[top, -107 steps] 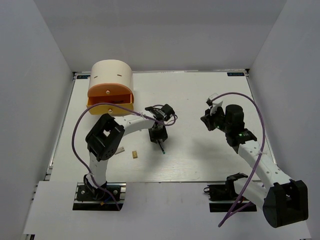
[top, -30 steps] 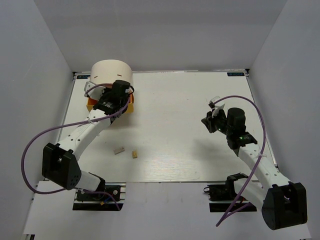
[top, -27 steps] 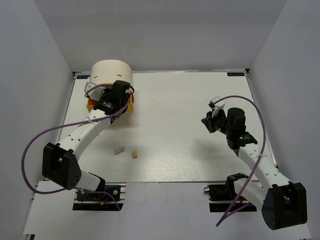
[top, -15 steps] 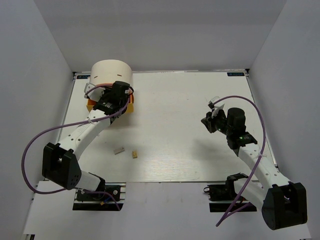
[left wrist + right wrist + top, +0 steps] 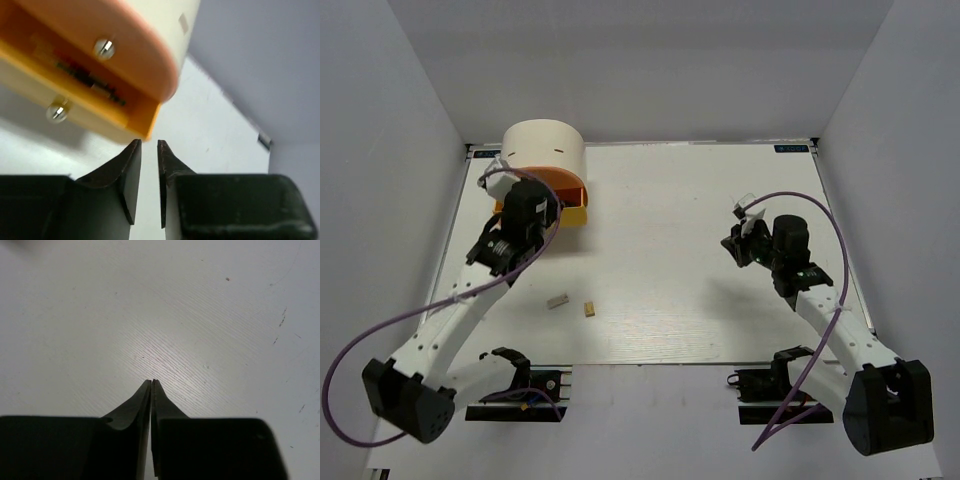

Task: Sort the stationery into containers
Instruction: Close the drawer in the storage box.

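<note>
Two pieces lie unsorted on the bench (image 5: pixel 720 320), well apart from the drum (image 5: pixel 542 150): grey block (image 5: pixel 557 299) and tan block (image 5: pixel 589 309). Dark stationery (image 5: pixel 82 80) sits in the yellow tray (image 5: pixel 100 124). Left end effector (image 5: pixel 149 143) is slightly parted and empty; right end effector (image 5: pixel 151 381) is closed and empty.

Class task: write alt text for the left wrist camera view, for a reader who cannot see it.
The left gripper, its black fingers slightly parted and empty, points at the corner of an open yellow tray holding dark stationery. An orange tray with a metal knob sits above it.
</note>
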### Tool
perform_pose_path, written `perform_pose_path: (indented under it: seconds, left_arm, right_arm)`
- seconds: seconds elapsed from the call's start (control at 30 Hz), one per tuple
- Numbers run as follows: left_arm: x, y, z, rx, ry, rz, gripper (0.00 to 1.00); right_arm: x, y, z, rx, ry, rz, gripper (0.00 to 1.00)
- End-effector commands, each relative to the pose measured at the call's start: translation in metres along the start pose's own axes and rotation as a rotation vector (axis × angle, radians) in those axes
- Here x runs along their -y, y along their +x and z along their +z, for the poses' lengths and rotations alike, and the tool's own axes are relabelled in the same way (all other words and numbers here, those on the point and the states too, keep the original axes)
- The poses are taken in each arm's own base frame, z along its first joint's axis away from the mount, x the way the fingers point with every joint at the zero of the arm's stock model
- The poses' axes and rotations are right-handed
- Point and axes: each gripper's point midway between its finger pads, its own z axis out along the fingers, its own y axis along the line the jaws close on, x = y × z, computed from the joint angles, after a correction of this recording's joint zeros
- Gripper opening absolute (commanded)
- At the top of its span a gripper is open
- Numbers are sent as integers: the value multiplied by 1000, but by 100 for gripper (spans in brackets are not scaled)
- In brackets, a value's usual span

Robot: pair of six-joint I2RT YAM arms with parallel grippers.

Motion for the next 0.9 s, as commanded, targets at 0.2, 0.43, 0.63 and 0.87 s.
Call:
perform_pose_path:
  seconds: [0.2, 0.43, 0.63, 0.87]
  left_arm:
    - [-91, 93, -28, -278, 15, 120, 55]
    - [-115, 99, -4, -260, -24, 184, 64]
    - [-108, 86, 24, -205, 16, 127, 59]
    - [-104, 76, 52, -170, 28, 4, 59]
  right_arm:
    - [-3, -26, 17, -35, -103, 46, 0]
    - [-2, -34, 25, -25, -127, 56, 15]
    - [-1, -28, 23, -33, -114, 45, 15]
    - [0, -23, 19, -37, -96, 44, 15]
